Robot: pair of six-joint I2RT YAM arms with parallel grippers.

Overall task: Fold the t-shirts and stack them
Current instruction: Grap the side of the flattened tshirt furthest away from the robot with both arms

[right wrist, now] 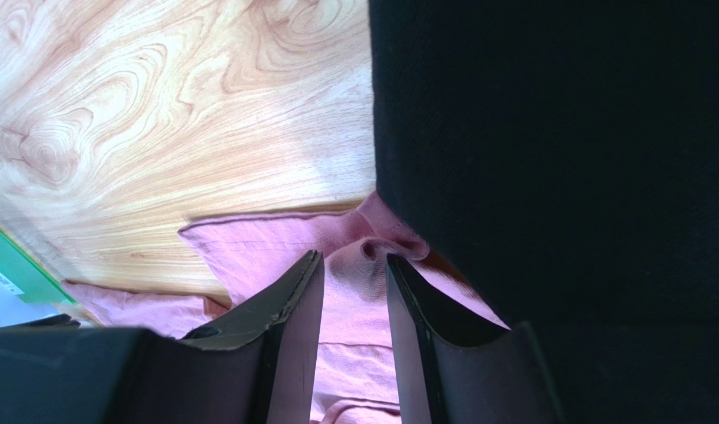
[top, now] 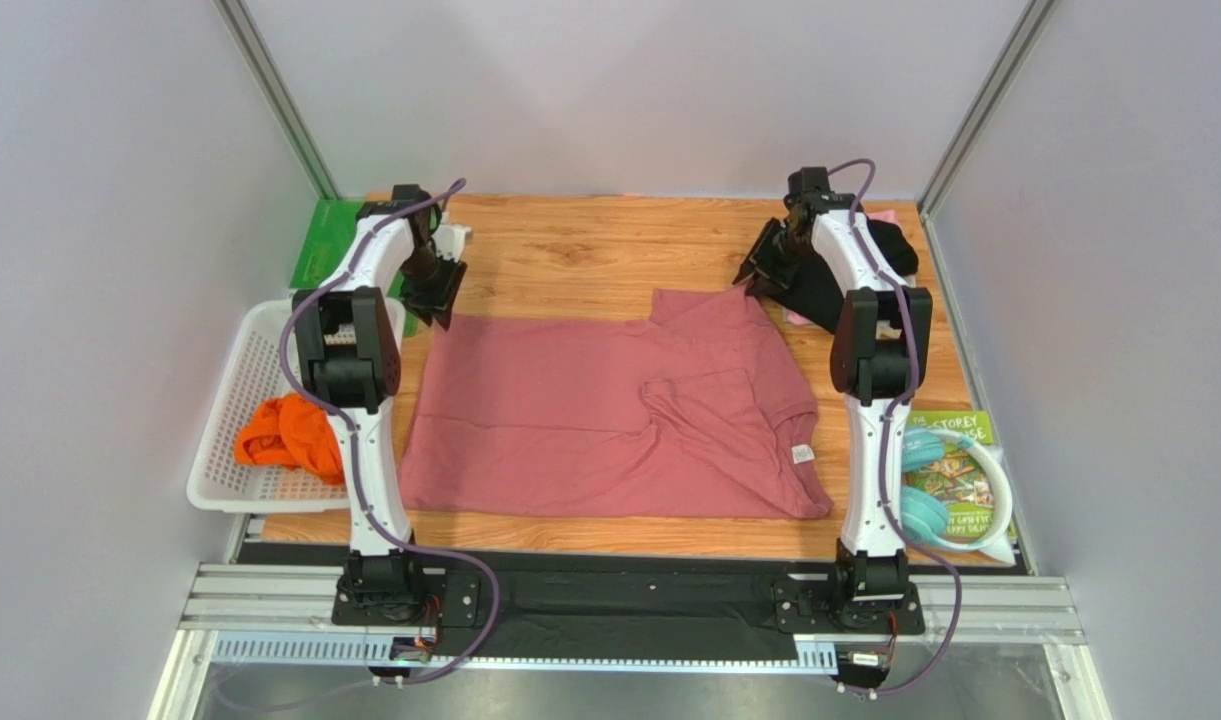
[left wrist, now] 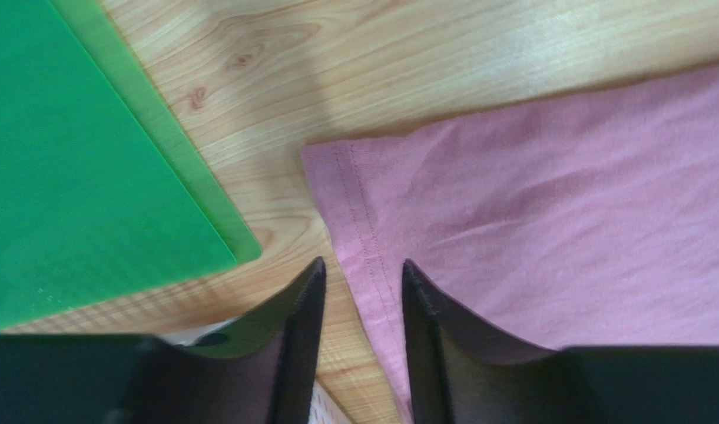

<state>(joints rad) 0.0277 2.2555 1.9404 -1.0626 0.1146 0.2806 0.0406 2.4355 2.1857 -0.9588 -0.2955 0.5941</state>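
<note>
One dusty-rose t-shirt (left wrist: 557, 221) edge sits inside the left tool (left wrist: 363, 263)

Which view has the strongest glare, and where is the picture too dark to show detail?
Right wrist: glare bleaches the table top-left, and the black shirt is a flat dark mass without detail. Left wrist: a soft shadow lies on the table above the dusty-rose shirt. Top external: even light.

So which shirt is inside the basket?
The orange t-shirt, bunched in the white basket. The big dusty-rose t-shirt lies spread on the table; the black t-shirt sits far right.
</note>
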